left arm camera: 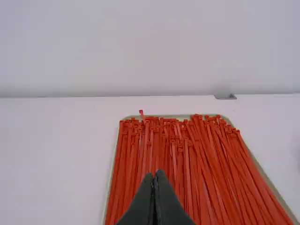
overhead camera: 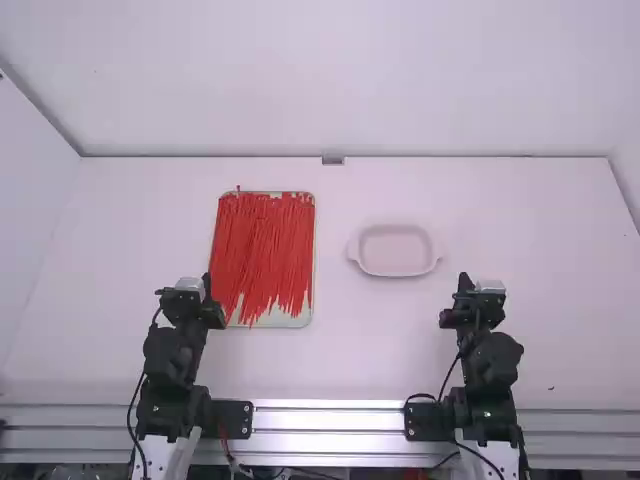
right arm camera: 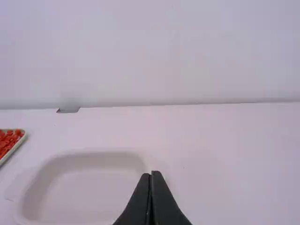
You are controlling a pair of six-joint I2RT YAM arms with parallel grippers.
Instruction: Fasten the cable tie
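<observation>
Where the red cable ties (overhead camera: 263, 255) lie packed lengthwise on a pale tray (overhead camera: 290, 323), left of the table's (overhead camera: 520, 230) middle, we can tell one strand from the next; one tip pokes past the far rim. A white dish (overhead camera: 393, 250) sits near the tray. We see the left hand (left arm camera: 154, 176) and right hand (right arm camera: 151, 175) pressed closed, holding nothing. The left hand's fingers (left arm camera: 140, 206) cover some ties' near ends in its wrist view.
</observation>
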